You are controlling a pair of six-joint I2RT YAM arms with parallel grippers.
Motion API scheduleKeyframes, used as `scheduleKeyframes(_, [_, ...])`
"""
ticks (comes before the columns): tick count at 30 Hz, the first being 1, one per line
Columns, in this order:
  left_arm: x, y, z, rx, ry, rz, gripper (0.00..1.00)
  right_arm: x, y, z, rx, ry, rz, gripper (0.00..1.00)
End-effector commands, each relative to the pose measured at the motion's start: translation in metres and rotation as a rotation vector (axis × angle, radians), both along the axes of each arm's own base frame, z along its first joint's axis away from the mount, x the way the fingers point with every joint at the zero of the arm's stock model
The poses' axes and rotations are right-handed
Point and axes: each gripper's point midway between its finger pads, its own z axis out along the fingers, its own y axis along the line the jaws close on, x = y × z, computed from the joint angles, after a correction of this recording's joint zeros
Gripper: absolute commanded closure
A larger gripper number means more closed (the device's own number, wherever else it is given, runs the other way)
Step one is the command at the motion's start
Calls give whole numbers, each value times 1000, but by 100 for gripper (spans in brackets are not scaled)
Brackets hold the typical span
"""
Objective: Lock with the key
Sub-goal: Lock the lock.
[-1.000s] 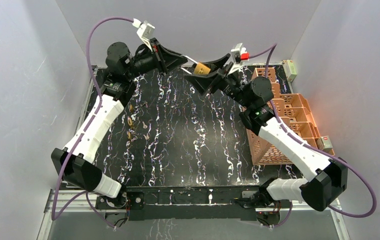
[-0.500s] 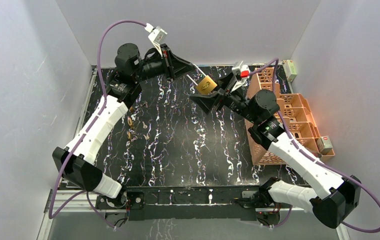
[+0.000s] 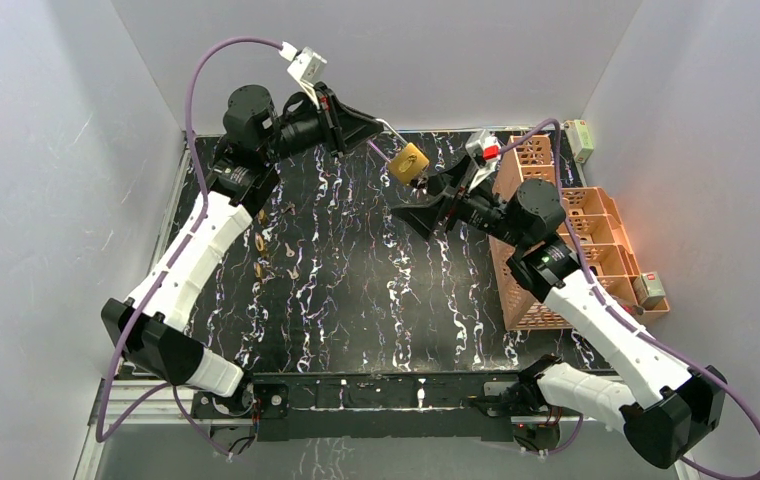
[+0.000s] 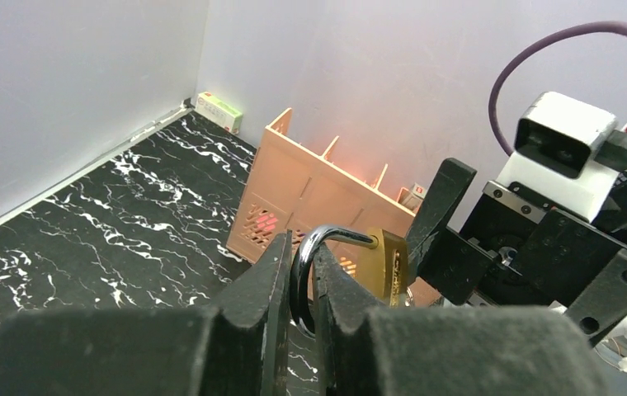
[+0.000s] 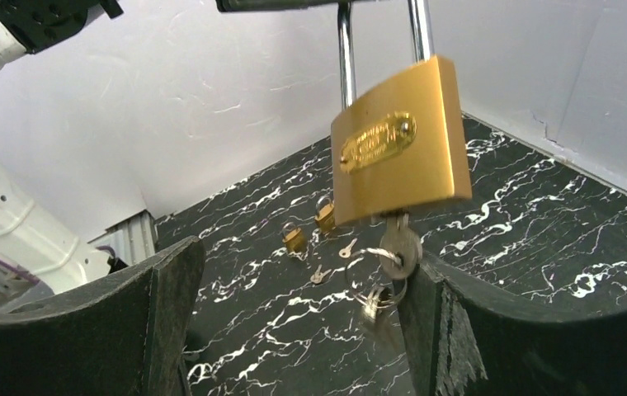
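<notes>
Brass-coloured rectangular padlock (image 5: 398, 153), upper centre of the overhead view: hangs by its steel shackle (image 4: 337, 236), clamped tight in left gripper (image 4: 302, 285), probably so the silver key (image 5: 399, 246) in its base stays free for turning. Right gripper (image 5: 294, 276) just below, spread wide, gripping nothing. Underneath, black white-veined tabletop (image 3: 356, 280); behind, plain white walls (image 3: 436, 50); at right, orange perforated basket (image 3: 566, 240).

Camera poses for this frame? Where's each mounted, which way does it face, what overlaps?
Top external: above and behind the robot, looking down on the table; left arm, right arm, left tool, right tool show.
Left wrist: looks along its own shut fingers, pinching the padlock shackle, toward the basket and right tool.
Right wrist: looks left across the table between its open fingers at the hanging padlock, key in it.
Shared: all three show the padlock.
</notes>
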Motion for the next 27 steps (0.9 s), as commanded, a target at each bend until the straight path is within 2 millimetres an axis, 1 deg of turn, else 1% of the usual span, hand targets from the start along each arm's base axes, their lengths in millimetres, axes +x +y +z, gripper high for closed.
scheduleKeyframes(1, [-9,31,79,-100,-223,126,100,-21,-2,9,23,-4,122,12])
scheduleKeyframes(6, [-17,32,87,-102,-254,110,100,-17,-3,1,44,17,139,12])
scheduleKeyframes(10, [-22,34,90,-101,-268,107,100,-12,-7,1,88,-21,119,13])
scheduleKeyframes(16, [-25,35,93,-91,-280,104,100,1,-11,10,150,-96,72,12])
scheduleKeyframes(19, [-28,34,95,-94,-287,92,100,8,-12,18,180,-156,46,11])
scheduleKeyframes(23, [-32,32,97,-95,-290,67,100,20,-8,21,195,-209,31,11])
scheduleKeyframes(27, [-35,31,98,-96,-298,51,100,29,2,16,208,-234,58,12])
